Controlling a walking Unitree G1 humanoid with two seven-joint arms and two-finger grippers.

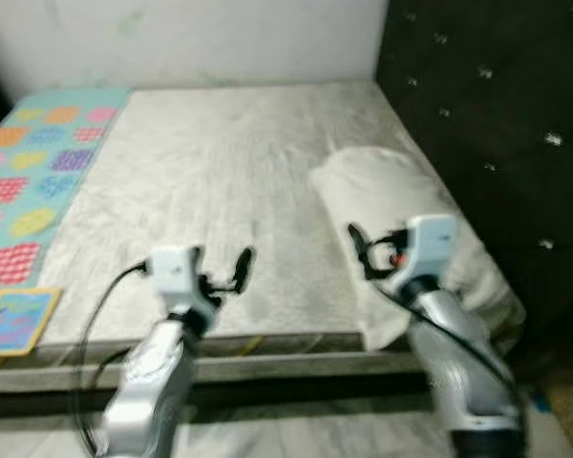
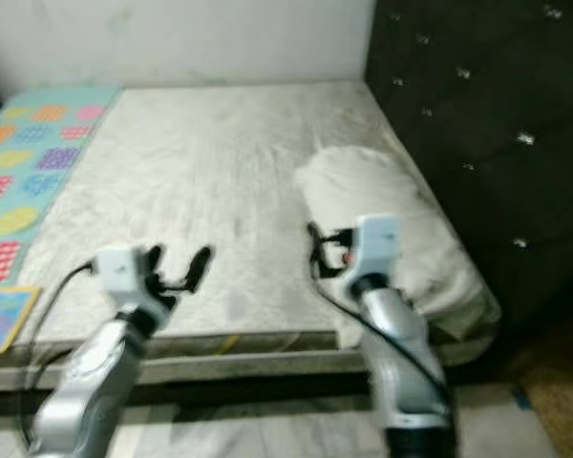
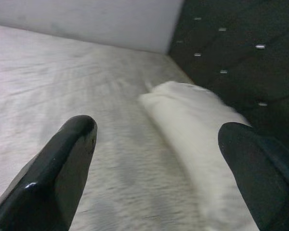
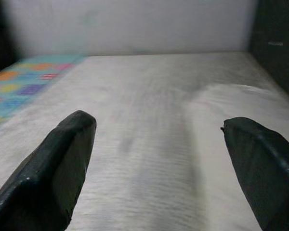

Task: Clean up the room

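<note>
A white pillow [image 1: 393,196] lies on the right side of a bare grey-white mattress [image 1: 210,172], close to the dark headboard. My left gripper [image 1: 229,274] hovers open over the mattress's near edge, nothing between its fingers; the left wrist view looks past them at the pillow [image 3: 192,125]. My right gripper [image 1: 360,252] is open too, just beside the pillow's near left edge and holding nothing. In the right wrist view its fingers [image 4: 58,163] frame the bare mattress [image 4: 154,120].
A colourful patchwork blanket [image 1: 38,172] covers the bed's left side, with a flat picture book [image 1: 14,320] at its near corner. A dark tufted headboard [image 1: 497,114] stands on the right, a white wall behind. Pale floor [image 1: 296,434] lies before the bed.
</note>
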